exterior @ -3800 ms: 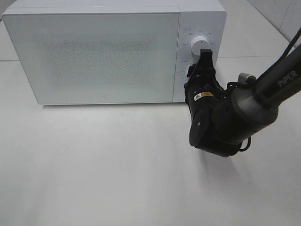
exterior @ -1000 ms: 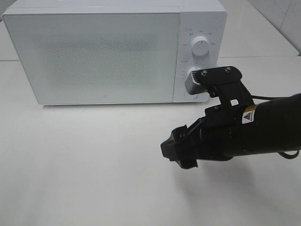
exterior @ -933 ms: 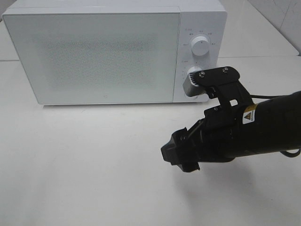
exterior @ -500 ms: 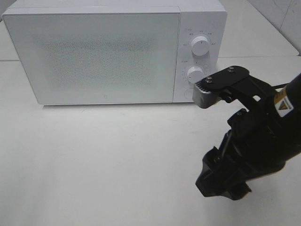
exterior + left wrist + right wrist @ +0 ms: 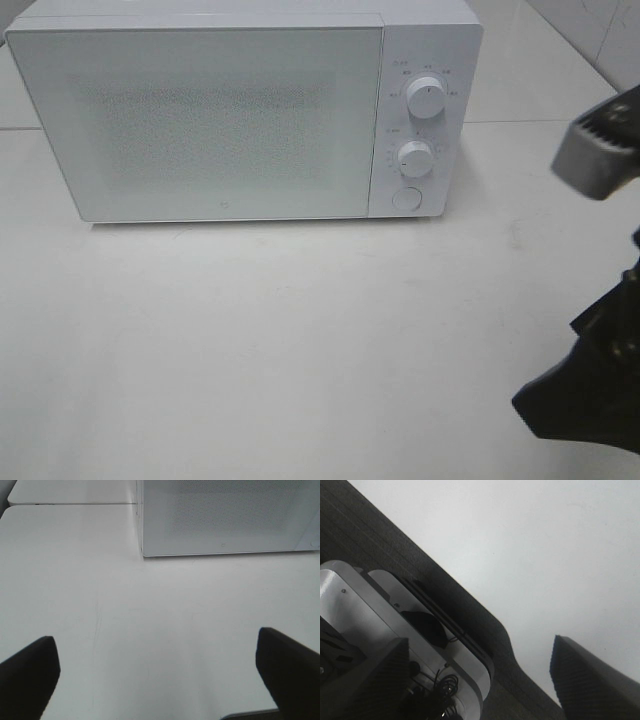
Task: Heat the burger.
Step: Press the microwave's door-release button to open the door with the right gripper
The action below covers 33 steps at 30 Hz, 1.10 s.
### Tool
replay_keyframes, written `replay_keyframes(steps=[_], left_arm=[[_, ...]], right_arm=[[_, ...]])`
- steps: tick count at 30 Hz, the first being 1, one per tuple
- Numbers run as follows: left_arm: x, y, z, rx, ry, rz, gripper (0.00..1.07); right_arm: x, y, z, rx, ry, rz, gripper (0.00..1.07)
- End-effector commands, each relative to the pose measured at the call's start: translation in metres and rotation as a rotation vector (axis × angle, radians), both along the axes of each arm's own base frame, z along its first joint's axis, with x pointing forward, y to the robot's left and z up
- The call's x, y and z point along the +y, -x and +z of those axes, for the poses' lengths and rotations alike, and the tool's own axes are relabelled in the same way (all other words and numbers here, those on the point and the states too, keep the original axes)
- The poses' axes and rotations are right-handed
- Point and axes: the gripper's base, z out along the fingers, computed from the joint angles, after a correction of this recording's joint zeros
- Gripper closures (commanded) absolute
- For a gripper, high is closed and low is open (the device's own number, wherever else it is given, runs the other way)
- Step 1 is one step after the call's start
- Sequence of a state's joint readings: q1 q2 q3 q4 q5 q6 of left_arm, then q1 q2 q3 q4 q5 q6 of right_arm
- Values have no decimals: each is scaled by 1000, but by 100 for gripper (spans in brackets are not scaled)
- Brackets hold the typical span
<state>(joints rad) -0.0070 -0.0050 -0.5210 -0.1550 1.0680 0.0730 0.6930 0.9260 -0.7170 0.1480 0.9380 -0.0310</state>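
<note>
Exterior high view gives you a white box-shaped microwave oven (image 5: 220, 120), frosted door shut, so you cannot tell where the burger is. Your left gripper (image 5: 155, 636) gapes wide over the white tabletop (image 5: 150, 610) before it. Your right gripper (image 5: 480, 640), also spread and empty, hangs to its right.

I'd call this a robot lab dressed as a kitchen corner: white microwave (image 5: 200, 120) on a plain white table (image 5: 250, 350), pale wall tiles (image 5: 600, 35) beyond, exposed rig wiring (image 5: 442, 685) under my right camera.
</note>
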Motion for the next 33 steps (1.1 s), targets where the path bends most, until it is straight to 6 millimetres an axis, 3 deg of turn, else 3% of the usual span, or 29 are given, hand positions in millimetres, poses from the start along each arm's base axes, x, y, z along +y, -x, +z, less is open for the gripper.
replay_keyframes(steps=[1,6,12,16,23,33], left_arm=[[-1,3,1,-27,14,2,6],[-1,3,1,-27,14,2,6],[-1,3,1,-27,14,2,6],[-1,3,1,-27,14,2,6],[-1,3,1,-27,14,2,6],[-1,3,1,-27,14,2,6]], right_arm=[[-10,11,12,-59,-43,2,32],[-26,27,27,-155,-122,-19,32],[-54,33,39,-264,-168,-223,32],[-73,48,47,-381,-186,-351,32],[-87,69,52,-508,-202,-466,32],[-96,84,11,-673,-209,-602,32]])
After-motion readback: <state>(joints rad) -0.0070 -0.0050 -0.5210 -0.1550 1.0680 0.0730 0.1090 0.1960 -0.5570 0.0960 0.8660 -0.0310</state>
